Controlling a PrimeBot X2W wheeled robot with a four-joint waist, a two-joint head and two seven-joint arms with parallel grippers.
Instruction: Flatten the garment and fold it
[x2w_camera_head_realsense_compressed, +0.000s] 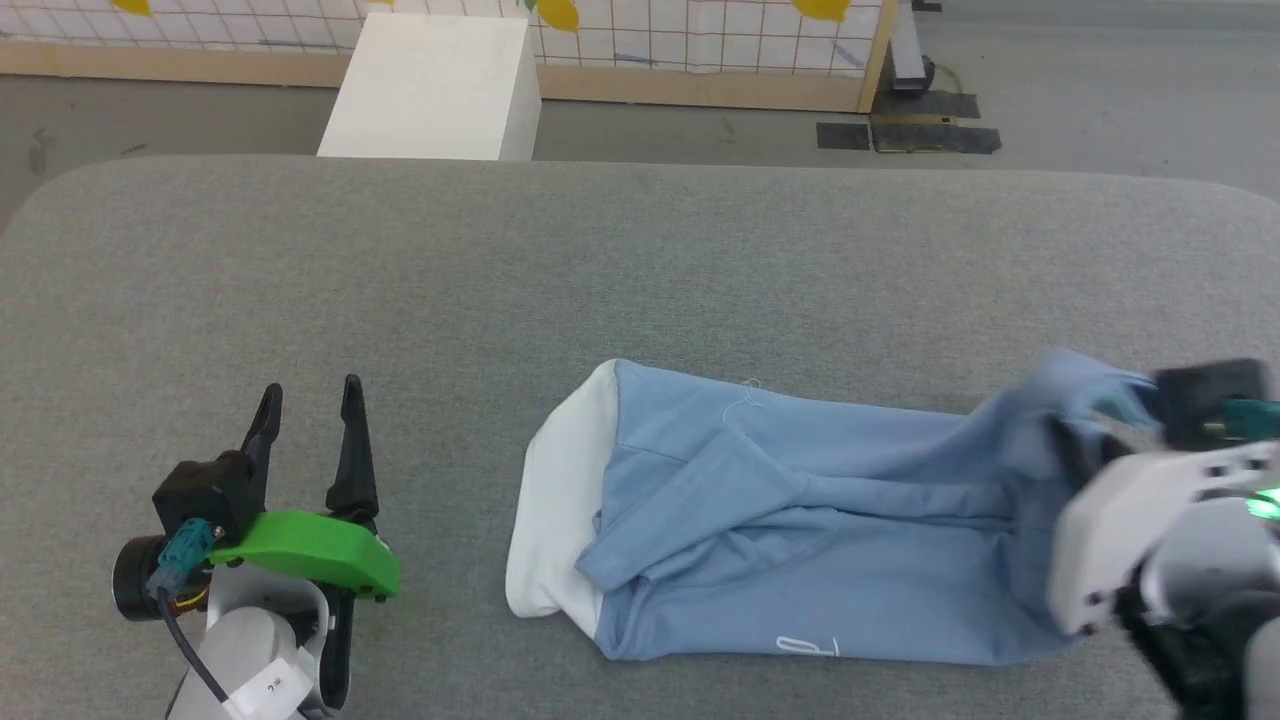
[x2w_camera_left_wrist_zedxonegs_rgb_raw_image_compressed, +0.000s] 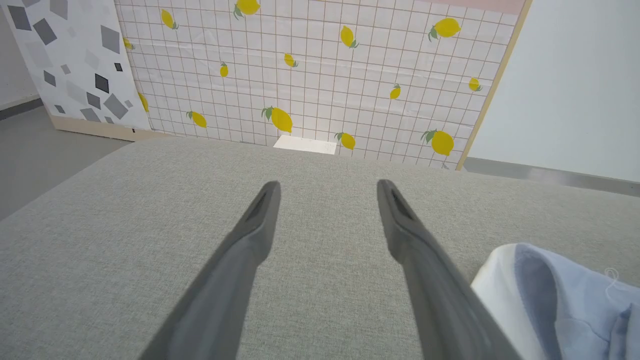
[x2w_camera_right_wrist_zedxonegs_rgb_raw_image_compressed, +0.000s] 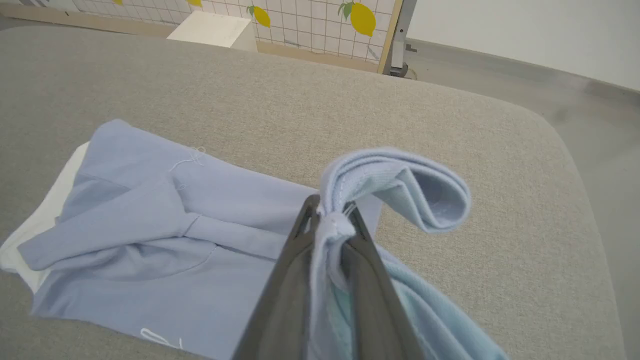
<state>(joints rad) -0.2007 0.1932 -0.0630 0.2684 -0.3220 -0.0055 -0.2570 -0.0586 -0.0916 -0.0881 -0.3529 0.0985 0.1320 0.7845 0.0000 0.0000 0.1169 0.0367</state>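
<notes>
The garment (x2w_camera_head_realsense_compressed: 800, 530) is a light blue shirt with a white end at its left, lying folded lengthwise on the grey padded table (x2w_camera_head_realsense_compressed: 500, 280). A small white mark (x2w_camera_head_realsense_compressed: 808, 646) sits near its front edge. My right gripper (x2w_camera_right_wrist_zedxonegs_rgb_raw_image_compressed: 330, 212) is shut on the garment's right end and holds a bunched fold (x2w_camera_right_wrist_zedxonegs_rgb_raw_image_compressed: 400, 185) lifted off the table; in the head view that gripper (x2w_camera_head_realsense_compressed: 1085, 440) is blurred at the far right. My left gripper (x2w_camera_head_realsense_compressed: 310, 395) stands open over bare table, left of the white end (x2w_camera_left_wrist_zedxonegs_rgb_raw_image_compressed: 505, 295), with nothing between its fingers (x2w_camera_left_wrist_zedxonegs_rgb_raw_image_compressed: 260, 220).
A white box (x2w_camera_head_realsense_compressed: 430, 85) stands on the floor beyond the table's far edge, before a lemon-patterned tiled panel (x2w_camera_left_wrist_zedxonegs_rgb_raw_image_compressed: 320, 75). The table's rounded right corner (x2w_camera_right_wrist_zedxonegs_rgb_raw_image_compressed: 560, 145) lies close to the lifted fabric. Bare grey surface stretches behind and left of the garment.
</notes>
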